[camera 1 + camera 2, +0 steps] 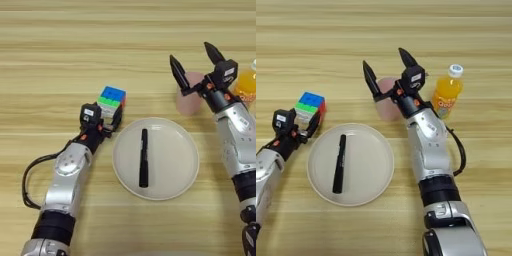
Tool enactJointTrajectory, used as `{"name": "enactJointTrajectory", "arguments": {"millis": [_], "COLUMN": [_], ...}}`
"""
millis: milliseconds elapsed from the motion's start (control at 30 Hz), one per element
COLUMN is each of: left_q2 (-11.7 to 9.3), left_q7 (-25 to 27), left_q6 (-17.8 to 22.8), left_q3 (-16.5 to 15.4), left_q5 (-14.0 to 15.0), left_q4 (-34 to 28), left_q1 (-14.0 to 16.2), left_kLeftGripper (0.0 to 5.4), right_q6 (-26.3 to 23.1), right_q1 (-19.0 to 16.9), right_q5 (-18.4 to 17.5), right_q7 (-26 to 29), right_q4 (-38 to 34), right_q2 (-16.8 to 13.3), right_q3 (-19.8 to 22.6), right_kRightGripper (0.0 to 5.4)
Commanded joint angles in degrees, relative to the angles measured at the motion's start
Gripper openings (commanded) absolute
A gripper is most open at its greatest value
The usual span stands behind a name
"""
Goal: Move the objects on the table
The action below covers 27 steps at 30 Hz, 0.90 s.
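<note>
A light wooden surface [60, 45] with horizontal grain fills both views, and near its middle sits a round beige plate [368, 182] with a slim black pen [339, 163] lying on it, its long axis running nearly straight away from the robot.

The right gripper [387, 64] hovers with its two black fingers spread wide in a V, directly over the pale pink cup [387, 107]. The cup stands upright just beyond the plate's far edge, and its rim sits between and below the two fingertips, though the gripper points about level, not down at it. The orange-juice bottle [446, 96], upright with a white cap, stands just to the right of that wrist, close beside the cup but apart from it.

On the other side, the left gripper [106, 116] reaches to the near side of the multicoloured puzzle cube [112, 99], which lies off the plate's far left edge. Its fingers bracket the cube's near lower part and seem to be touching it, though whether they are actually clamped on it I cannot tell from here. Each arm is nearest its own object.
</note>
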<state>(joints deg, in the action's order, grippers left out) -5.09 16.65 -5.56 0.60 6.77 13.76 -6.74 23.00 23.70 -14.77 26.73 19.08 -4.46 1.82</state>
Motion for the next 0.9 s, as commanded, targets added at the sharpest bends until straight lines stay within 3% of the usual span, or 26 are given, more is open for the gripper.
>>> {"name": "enactJointTrajectory", "arguments": {"millis": [33, 300, 533, 700, 900], "left_q2": [-1.8, -4.0, -5.8, -7.3, -8.1], "left_q7": [0.3, 0.2, -0.5, -0.8, -0.7], "left_q6": [1.9, 3.8, 4.6, 5.1, 5.5], "left_q3": [-0.5, -1.7, -4.8, -7.6, -8.8], "left_q5": [-0.3, 0.0, 0.7, 1.2, 0.9], "left_q4": [-2.7, -5.4, -8.5, -9.7, -11.0], "left_q1": [2.3, 6.8, 10.7, 11.9, 13.2], "left_kLeftGripper": [3.27, 3.27, 3.27, 3.27, 3.27], "right_q6": [-0.1, 0.3, 0.3, 0.4, 0.4], "right_q1": [0.4, 0.6, 0.5, 0.5, 0.6], "right_q5": [0.2, 0.3, 0.3, 0.3, 0.3], "right_q7": [0.1, 0.1, 0.1, 0.2, 0.3], "right_q4": [0.8, 1.2, 1.1, 1.3, 1.3], "right_q2": [0.4, 0.5, 0.4, 0.3, 0.3], "right_q3": [-0.1, 0.0, 0.1, 0.2, 0.1], "right_kRightGripper": [5.4, 5.4, 5.4, 5.4, 5.4]}}
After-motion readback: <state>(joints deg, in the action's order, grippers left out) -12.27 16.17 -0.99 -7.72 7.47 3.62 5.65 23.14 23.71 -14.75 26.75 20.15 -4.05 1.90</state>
